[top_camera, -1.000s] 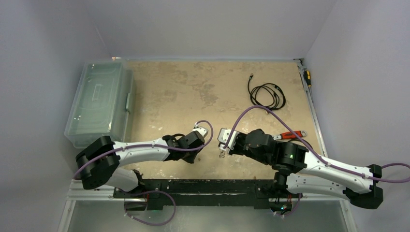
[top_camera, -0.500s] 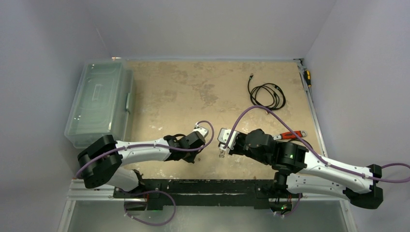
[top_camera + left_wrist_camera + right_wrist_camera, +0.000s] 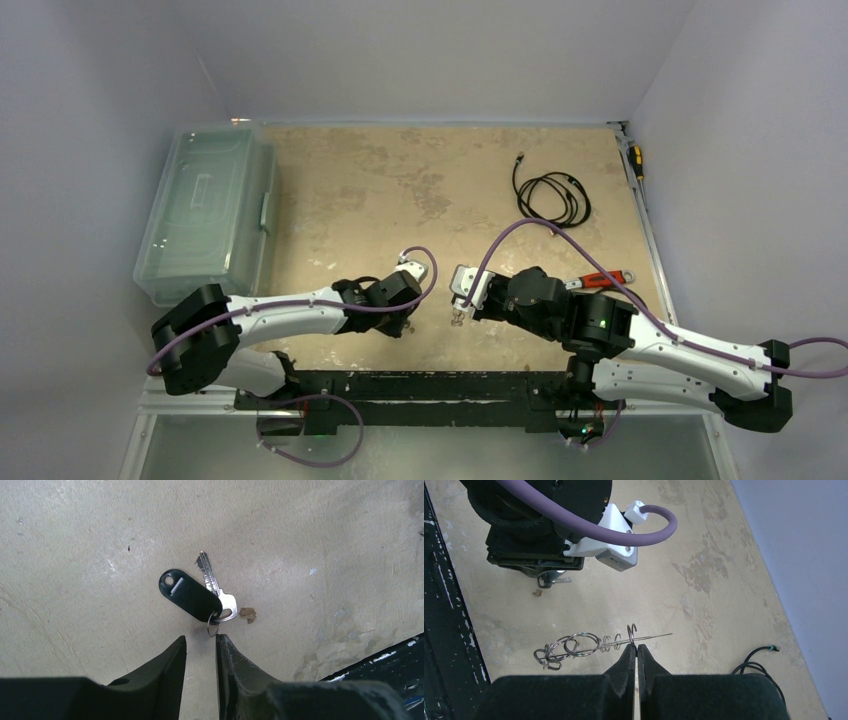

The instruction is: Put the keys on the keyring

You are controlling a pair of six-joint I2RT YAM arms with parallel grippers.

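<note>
The keys lie flat on the table in the left wrist view: a black tag (image 3: pixel 190 595) and a plain silver key (image 3: pixel 214 586), joined by a small split ring (image 3: pixel 213 628). My left gripper (image 3: pixel 201 641) is just short of them, jaws a narrow gap apart and empty, the right fingertip (image 3: pixel 223 642) beside the small ring. My right gripper (image 3: pixel 636 649) is shut on the keyring (image 3: pixel 574 646), a thin wire loop carrying several rings, held above the table. In the top view the keyring (image 3: pixel 457 318) hangs at the right gripper (image 3: pixel 460 306); the left arm hides the keys.
A red-handled wrench (image 3: pixel 600 281) lies behind the right arm. A coiled black cable (image 3: pixel 553 195) is at the back right. A clear lidded bin (image 3: pixel 205 215) stands at the left. The black front rail (image 3: pixel 385 662) runs close to the keys.
My left arm has risen slightly over the keys. The right arm and the keyring have not moved.
</note>
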